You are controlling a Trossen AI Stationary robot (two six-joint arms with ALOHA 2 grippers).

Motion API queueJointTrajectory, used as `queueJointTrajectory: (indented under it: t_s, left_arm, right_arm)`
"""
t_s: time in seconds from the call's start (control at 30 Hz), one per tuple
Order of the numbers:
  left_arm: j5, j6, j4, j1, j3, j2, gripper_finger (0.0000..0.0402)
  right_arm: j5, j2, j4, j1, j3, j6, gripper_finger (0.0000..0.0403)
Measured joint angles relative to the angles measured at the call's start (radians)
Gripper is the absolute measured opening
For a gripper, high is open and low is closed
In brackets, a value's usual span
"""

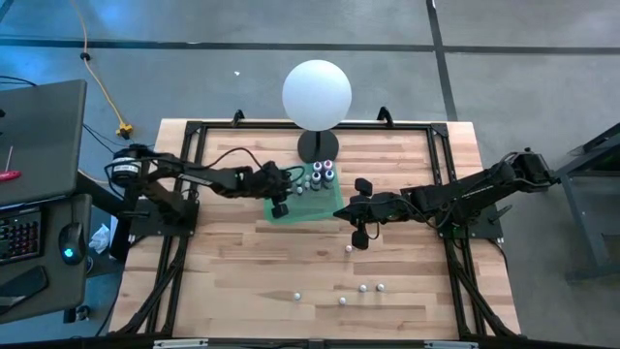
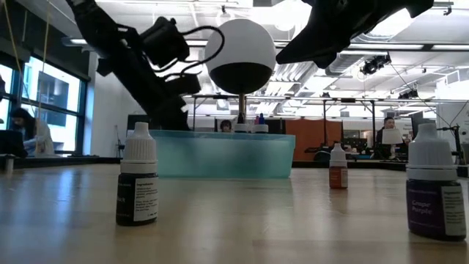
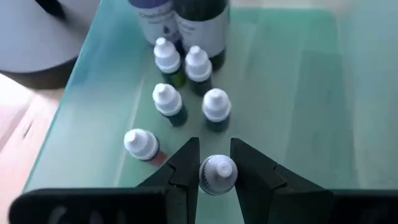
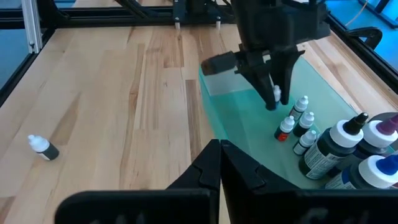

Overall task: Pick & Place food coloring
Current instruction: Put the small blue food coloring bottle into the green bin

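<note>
A food coloring bottle [image 3: 217, 175] is clamped between the left gripper [image 3: 214, 163] fingers over the green tray [image 3: 292, 93]. Five more bottles [image 3: 216, 106] are seen just beyond the fingertips. The right gripper [image 4: 219, 163] fingers are pressed fully together, empty.

Small food coloring bottles [image 3: 186, 93] with white caps stand upright in a cluster on the green tray [image 1: 308, 206] toward the table's far edge; one [image 3: 217, 175] sits pinched between the left claw [image 3: 214, 165] fingers; five more [image 1: 363, 288] lie scattered near the table's near edge — well apart.
</note>
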Motion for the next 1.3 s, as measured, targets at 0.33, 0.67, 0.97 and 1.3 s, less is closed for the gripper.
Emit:
queueJointTrajectory:
  t_s: [0.33, 0.67, 0.97, 1.3]
  left_arm:
    - [0.047, 0.006, 0.061, 0.039, 0.003, 0.091, 0.0076]
    - [0.009, 0.059, 0.096, 0.037, 0.002, 0.093, 0.0077]
    - [0.003, 0.082, 0.092, 0.038, 0.002, 0.093, 0.0077]
    - [0.023, 0.076, 0.093, 0.038, 0.002, 0.093, 0.0077]
  right_arm:
    - [0.000, 0.000, 0.000, 0.000, 0.000, 0.000, 0.0002]
    - [0.000, 0.000, 0.000, 0.000, 0.000, 0.000, 0.0002]
    - [0.000, 0.000, 0.000, 0.000, 0.000, 0.000, 0.0002]
    - [0.000, 0.000, 0.000, 0.000, 0.000, 0.000, 0.0003]
